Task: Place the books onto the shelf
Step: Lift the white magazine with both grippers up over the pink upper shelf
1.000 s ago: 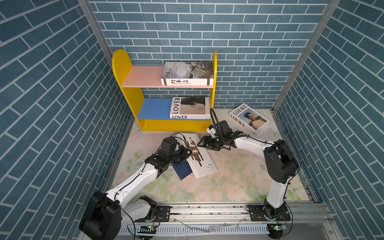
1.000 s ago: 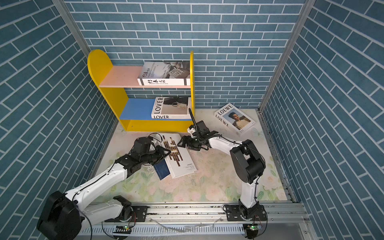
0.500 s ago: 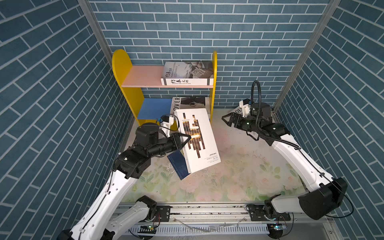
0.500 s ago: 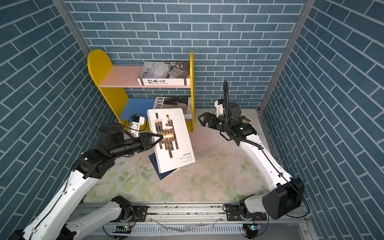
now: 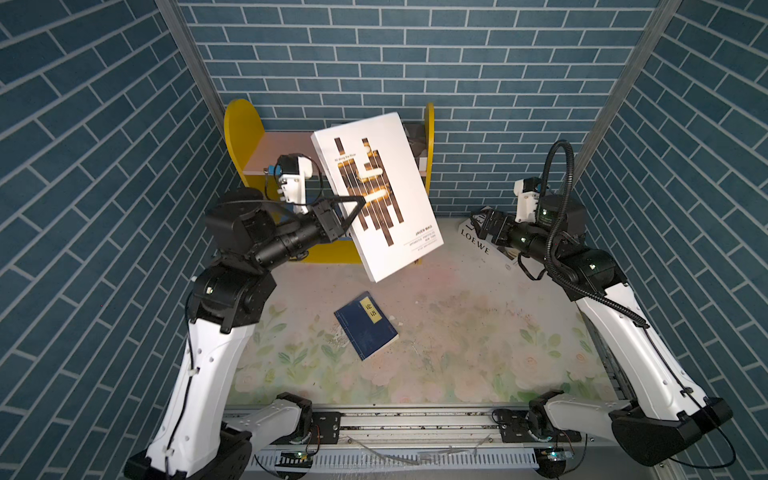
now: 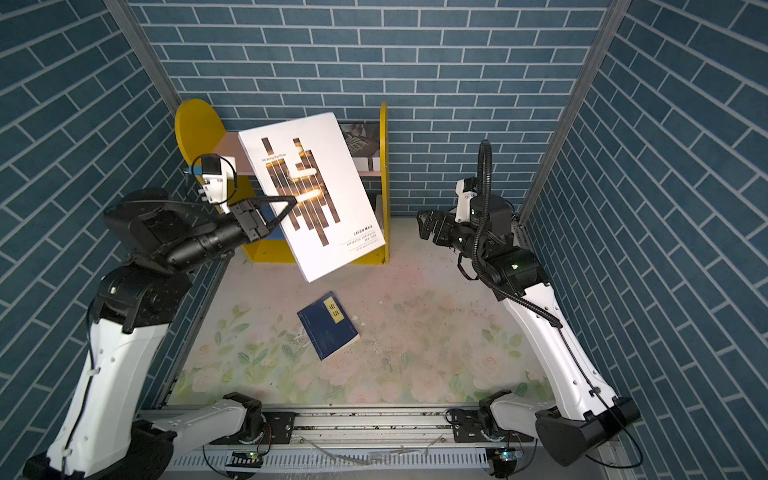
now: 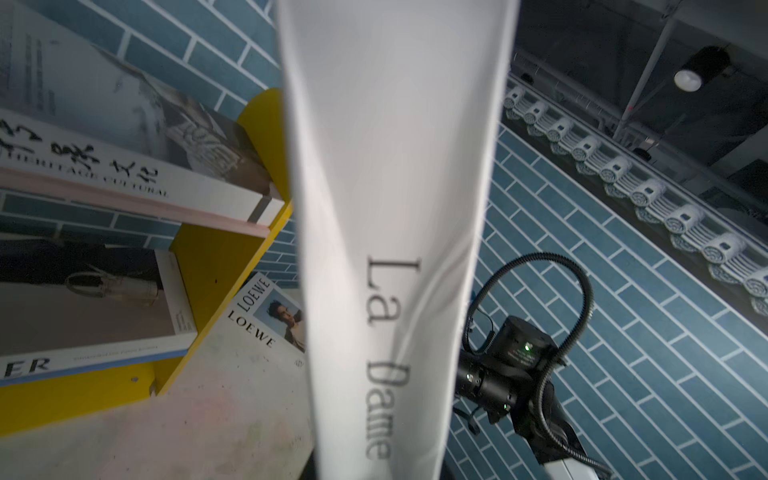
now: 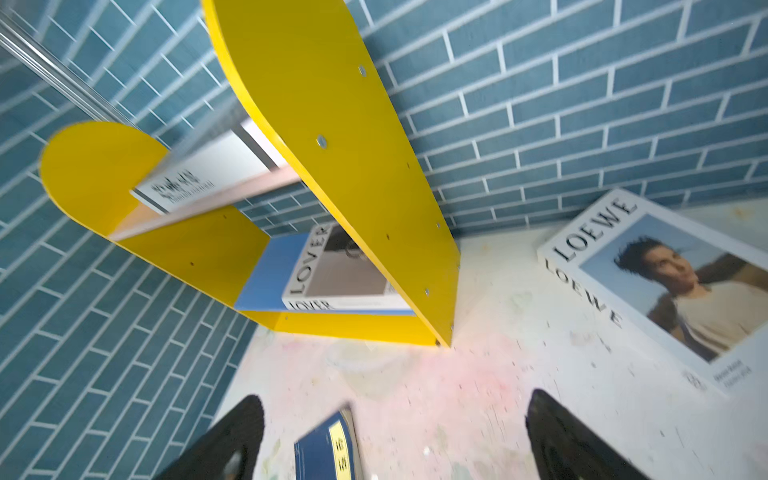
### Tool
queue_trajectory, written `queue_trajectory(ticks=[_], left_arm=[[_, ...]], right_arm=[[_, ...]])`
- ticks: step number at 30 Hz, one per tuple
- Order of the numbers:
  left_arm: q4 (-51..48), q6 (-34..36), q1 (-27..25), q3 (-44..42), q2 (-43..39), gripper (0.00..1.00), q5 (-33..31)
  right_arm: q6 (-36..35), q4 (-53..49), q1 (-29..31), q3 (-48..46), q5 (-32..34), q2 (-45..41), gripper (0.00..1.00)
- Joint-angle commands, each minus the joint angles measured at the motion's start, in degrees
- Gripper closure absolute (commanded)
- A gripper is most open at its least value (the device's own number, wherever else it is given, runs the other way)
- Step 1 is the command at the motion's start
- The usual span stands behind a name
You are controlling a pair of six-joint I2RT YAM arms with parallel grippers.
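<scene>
Navy book (image 5: pixel 365 326) lies flat on your desk (image 5: pixel 457 332), nearest you. Beyond it, your left tool (image 5: pixel 357 203) pinches the brown-bar book (image 5: pixel 376 195), tilted in the air before the shelf (image 8: pixel 332 166). Your right tool (image 8: pixel 395 399) hangs spread near the LOEWE book (image 8: pixel 665 291). Farthest, the Heritage book (image 7: pixel 124 166) lies on the pink board and the LOVER book (image 8: pixel 340 278) on the blue.

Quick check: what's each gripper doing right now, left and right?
Left gripper: closed on the brown-bar book, holding it in the air.
Right gripper: open, holding nothing.

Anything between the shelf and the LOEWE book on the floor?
Nothing: only bare mat between the shelf and the LOEWE book, seen in the right wrist view.
</scene>
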Motion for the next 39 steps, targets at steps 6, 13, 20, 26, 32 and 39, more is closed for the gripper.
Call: queue_trajectory(ticks=[6,13,20,26,32,39], left_arm=[[23.7,-18.0,7.8,9.7,13.9,0.88,-4.9],[30.1,-25.3,7.7,14.0,22.3,0.85,-19.0],[31.7,-24.7,4.8,20.7,30.1,0.86,-28.9],[25.7,-21.1,1.4,32.1,37.5,0.87,-35.6],[24.7,-21.5,-1.2,36.1,42.3,0.87,-40.9],[22.9,-22.2,-3.0,39.4,45.7,0.87,-42.7]], right_arm=[[0.3,15.7,-0.1,12.0,-6.0,9.3,0.01],[2.2,22.9,-0.1,17.1,-4.0,14.9,0.02],[1.9,30.1,0.0,19.5,-3.4,19.0,0.01],[-2.1,28.4,0.9,27.8,-1.7,24.5,0.01],[-3.5,32.4,2.1,37.4,1.8,33.6,0.02],[-6.1,25.9,4.8,53.2,6.0,43.9,0.02]])
